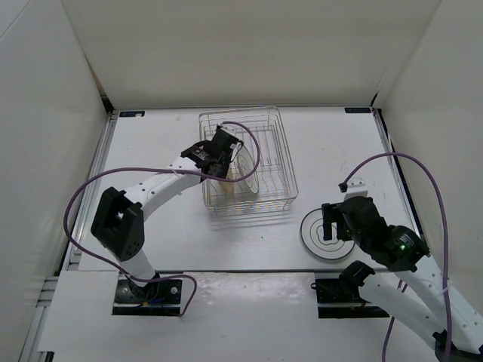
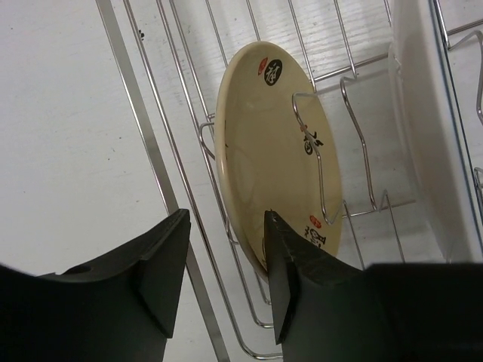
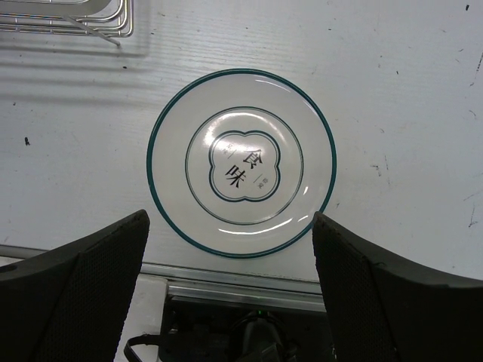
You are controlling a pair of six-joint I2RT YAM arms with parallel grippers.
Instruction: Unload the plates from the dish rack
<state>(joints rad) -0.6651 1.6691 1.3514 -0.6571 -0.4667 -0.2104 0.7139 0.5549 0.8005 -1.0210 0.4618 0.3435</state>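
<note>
The silver wire dish rack (image 1: 281, 142) stands at the table's middle back. A tan plate (image 2: 264, 151) stands on edge between its dividers, and a white plate (image 2: 423, 113) stands on edge to its right. My left gripper (image 2: 226, 213) reaches into the rack's left side (image 1: 226, 154). Its jaws straddle the tan plate's lower rim, the right finger (image 2: 302, 286) against the plate's face and the left finger (image 2: 151, 271) still apart from it. A white plate with dark rings (image 3: 241, 162) lies flat on the table. My right gripper (image 3: 230, 217) hovers open over its near edge (image 1: 330, 226).
White walls enclose the table on three sides. A metal rail (image 3: 241, 290) runs along the near table edge just below the flat plate. Purple cables loop from both arms (image 1: 245, 132).
</note>
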